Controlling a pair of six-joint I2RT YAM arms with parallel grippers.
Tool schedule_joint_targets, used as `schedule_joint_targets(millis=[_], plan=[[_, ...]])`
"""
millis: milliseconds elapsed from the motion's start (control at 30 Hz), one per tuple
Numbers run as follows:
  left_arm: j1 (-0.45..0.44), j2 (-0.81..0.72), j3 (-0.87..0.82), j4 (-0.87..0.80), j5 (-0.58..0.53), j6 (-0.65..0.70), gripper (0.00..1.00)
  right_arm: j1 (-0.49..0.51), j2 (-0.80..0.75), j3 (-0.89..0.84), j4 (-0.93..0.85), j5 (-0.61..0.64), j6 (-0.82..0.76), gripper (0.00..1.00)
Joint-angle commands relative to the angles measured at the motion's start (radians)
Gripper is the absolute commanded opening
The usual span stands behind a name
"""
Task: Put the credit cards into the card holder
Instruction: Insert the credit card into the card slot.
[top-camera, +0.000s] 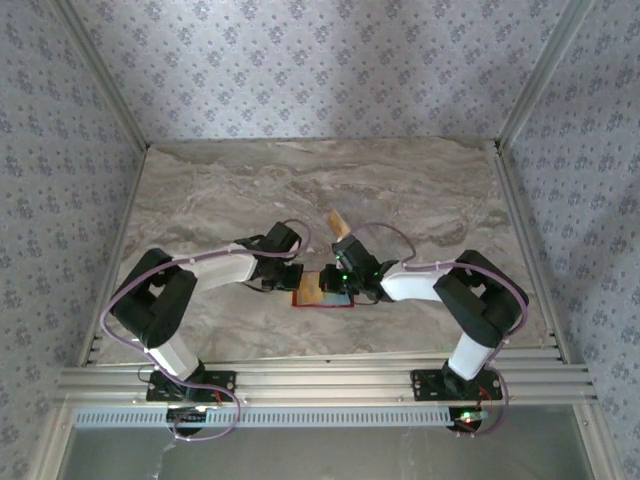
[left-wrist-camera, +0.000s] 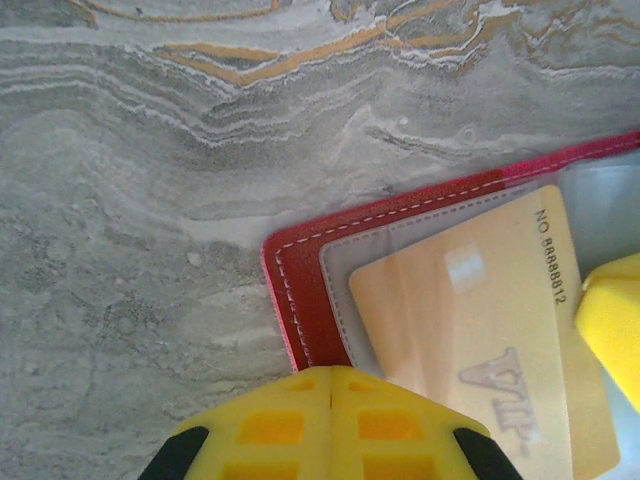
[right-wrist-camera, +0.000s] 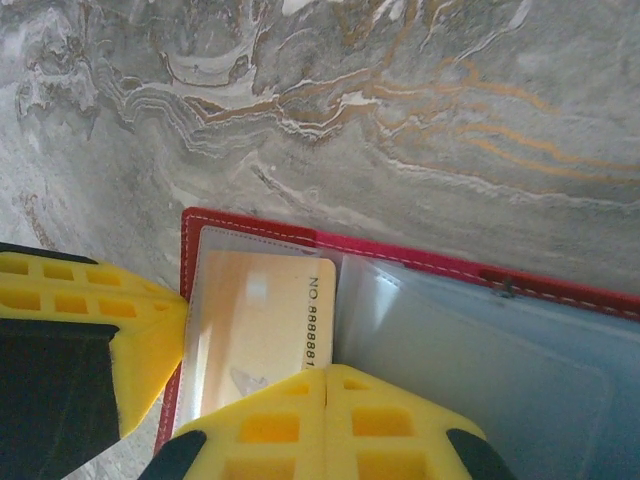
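Observation:
The red card holder lies open on the marble table between both grippers. A tan-yellow credit card printed with numbers sits in its left clear pocket. My left gripper is shut with nothing between its fingers, its tips over the holder's red left border. My right gripper is nearly shut, probably on something thin, its tips over the card's right edge at the holder's fold. Another small flat card, tan on top, lies on the table just behind the holder.
The holder's right half is a stack of pale clear sleeves inside the red rim. The two grippers stand very close together. Open marble surface stretches behind; patterned walls enclose the table.

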Motion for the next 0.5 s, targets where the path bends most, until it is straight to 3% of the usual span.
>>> schedule_joint_targets(millis=[0, 467], plan=[[-0.034, 0.075, -0.027, 0.014, 0.050, -0.010, 0.00, 0.037, 0.035, 0.035, -0.001, -0.006, 0.017, 0.00], [-0.035, 0.073, -0.030, 0.018, 0.055, -0.013, 0.00, 0.097, 0.044, 0.054, 0.090, 0.069, 0.073, 0.00]])
